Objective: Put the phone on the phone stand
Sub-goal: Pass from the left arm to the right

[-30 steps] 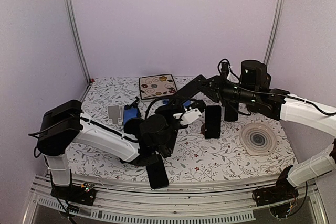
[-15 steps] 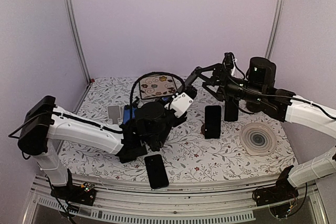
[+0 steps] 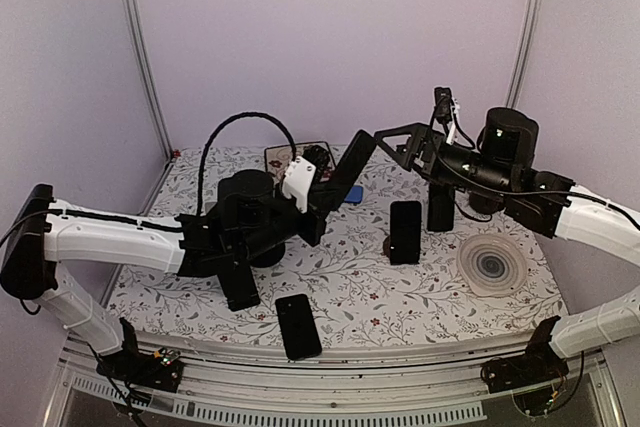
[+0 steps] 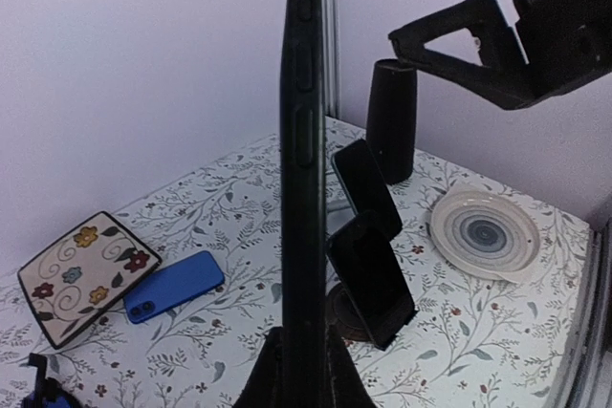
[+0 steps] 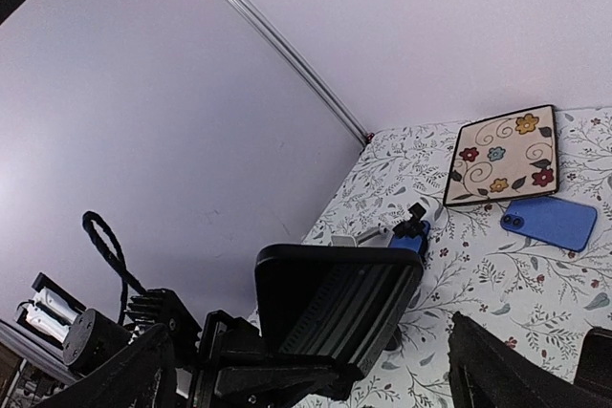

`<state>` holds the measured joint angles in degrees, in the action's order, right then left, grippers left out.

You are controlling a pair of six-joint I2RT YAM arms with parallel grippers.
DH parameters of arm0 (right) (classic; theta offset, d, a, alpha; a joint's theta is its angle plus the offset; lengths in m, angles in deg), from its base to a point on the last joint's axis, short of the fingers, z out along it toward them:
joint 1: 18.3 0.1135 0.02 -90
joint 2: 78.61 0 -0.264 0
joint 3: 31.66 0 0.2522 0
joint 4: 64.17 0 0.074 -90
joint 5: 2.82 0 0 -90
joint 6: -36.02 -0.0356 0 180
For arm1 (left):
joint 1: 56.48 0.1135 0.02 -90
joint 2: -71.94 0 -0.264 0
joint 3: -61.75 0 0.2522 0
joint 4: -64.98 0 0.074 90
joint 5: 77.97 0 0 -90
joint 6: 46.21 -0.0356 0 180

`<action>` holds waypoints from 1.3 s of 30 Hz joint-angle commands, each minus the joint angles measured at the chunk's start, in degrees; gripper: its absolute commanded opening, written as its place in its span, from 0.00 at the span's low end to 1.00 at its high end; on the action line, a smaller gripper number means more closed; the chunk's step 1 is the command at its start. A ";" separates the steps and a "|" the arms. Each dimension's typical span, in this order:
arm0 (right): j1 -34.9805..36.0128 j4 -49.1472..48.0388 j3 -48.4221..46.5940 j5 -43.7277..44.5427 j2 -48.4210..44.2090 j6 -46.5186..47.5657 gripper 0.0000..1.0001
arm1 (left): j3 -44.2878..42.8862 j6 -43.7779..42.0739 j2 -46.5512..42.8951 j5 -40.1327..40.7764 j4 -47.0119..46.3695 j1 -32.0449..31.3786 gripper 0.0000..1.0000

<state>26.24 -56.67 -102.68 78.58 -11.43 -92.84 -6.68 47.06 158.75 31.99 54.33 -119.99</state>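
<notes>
Left of centre in the top view, the left hand (image 3: 330,190) clamps the lower end of a dark phone (image 3: 353,159), raised above the tabletop (image 3: 440,307). Just right, the phone stand (image 3: 391,246) carries another phone (image 3: 405,231). Upper right, the right hand (image 3: 407,150) hangs empty, fingers spread wide.

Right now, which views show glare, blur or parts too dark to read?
Left wrist: the held phone is a near-black edge-on strip, the plate behind sharp. Right wrist: striped reflections on its glossy face. Top external: even light, faint shadows.
</notes>
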 commanded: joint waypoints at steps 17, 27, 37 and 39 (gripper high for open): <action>5.88 4.01 -5.96 8.49 8.85 -1.98 0.99 | 4.41 9.65 -3.96 -9.92 -6.59 0.75 0.00; 7.01 0.14 -5.08 8.93 10.88 -7.76 0.93 | 4.25 8.79 -2.94 -6.66 -7.78 0.20 0.00; 7.09 -0.92 -5.84 7.05 12.49 -9.19 0.78 | 4.15 8.42 -1.83 -5.75 -8.12 -0.55 0.00; 7.13 -1.11 -5.79 7.17 12.39 -9.35 0.69 | 4.14 8.42 -1.73 -6.02 -8.12 -0.53 0.00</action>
<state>33.12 -56.93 -106.98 86.08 0.24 -101.29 -2.18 56.10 156.98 25.81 51.19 -119.99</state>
